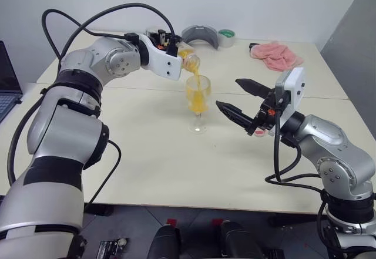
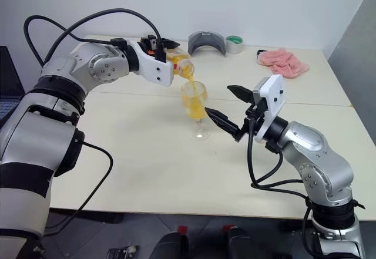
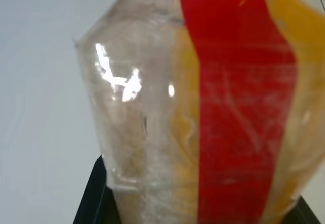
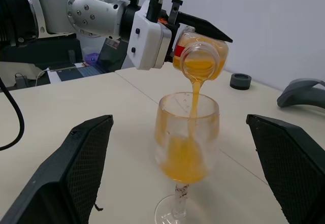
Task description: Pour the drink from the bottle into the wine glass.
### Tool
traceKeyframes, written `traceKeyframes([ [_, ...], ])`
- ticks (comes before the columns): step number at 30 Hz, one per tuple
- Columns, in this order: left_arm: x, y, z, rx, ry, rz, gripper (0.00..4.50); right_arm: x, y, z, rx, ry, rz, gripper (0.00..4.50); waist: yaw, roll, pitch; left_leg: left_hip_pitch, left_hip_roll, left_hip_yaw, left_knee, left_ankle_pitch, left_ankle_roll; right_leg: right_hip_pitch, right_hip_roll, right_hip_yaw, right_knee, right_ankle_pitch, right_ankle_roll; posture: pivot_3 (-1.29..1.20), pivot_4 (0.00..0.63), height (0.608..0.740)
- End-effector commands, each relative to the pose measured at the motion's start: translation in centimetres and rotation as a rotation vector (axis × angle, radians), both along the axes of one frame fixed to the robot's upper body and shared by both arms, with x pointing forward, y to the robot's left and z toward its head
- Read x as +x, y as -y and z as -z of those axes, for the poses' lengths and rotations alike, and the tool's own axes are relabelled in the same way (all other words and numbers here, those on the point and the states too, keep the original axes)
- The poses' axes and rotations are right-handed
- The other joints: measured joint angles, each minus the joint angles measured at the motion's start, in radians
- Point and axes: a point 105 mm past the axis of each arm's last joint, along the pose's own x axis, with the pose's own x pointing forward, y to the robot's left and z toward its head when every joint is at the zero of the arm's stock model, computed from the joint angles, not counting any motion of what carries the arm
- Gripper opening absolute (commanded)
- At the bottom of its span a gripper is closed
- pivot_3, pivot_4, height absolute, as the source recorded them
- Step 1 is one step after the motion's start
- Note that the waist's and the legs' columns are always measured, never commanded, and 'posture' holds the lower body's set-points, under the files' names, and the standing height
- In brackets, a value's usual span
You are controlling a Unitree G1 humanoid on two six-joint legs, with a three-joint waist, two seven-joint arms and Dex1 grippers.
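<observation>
Left gripper: clamped tight on the bottle, holding it tipped over with the open mouth angled downward; the black fingers press against the clear plastic on either side of the red label strip.
Bottle: uncapped, tipped mouth-down in the left gripper's grasp, its mouth just above the rim of the wine glass.
Drink: translucent orange-yellow liquid; a thin stream falls from the bottle's mouth into the bowl, where it has pooled in the lower part. Some liquid remains inside the tilted bottle.
Wine glass: upright on its round foot on the table, directly below the left gripper's load and just ahead of the right gripper's fingertips.
Right gripper: jaws spread wide and empty, pointing toward the glass from the side; the bowl and stem sit in line with the gap between the two fingers but beyond their tips, untouched.
Beyond the left gripper, at the table's far edge: a grey curved object, a roll of tape and a pink cloth.
</observation>
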Motion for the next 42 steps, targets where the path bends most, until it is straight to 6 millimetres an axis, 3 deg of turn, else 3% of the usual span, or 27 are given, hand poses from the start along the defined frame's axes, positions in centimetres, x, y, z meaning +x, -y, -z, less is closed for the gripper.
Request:
traceKeyframes([
  [1, -0.47, 0.50, -3.20, -0.018, 0.091, 0.021, 1.63, -0.41, -0.23, -1.31, 0.013, 0.059, -0.015, 4.50, 0.000, 0.000, 0.000, 0.000, 0.000, 0.000, 0.000, 0.000, 0.000, 0.000, 0.000, 0.000, 0.000, 0.000, 0.000, 0.00, 0.150, 0.740],
  [42, -0.47, 0.59, -4.04, 0.005, 0.117, 0.012, 1.63, -0.11, 0.12, -1.33, 0.014, 0.056, -0.014, 4.50, 0.000, 0.000, 0.000, 0.000, 0.000, 0.000, 0.000, 0.000, 0.000, 0.000, 0.000, 0.000, 0.000, 0.000, 0.000, 0.00, 0.150, 0.740],
])
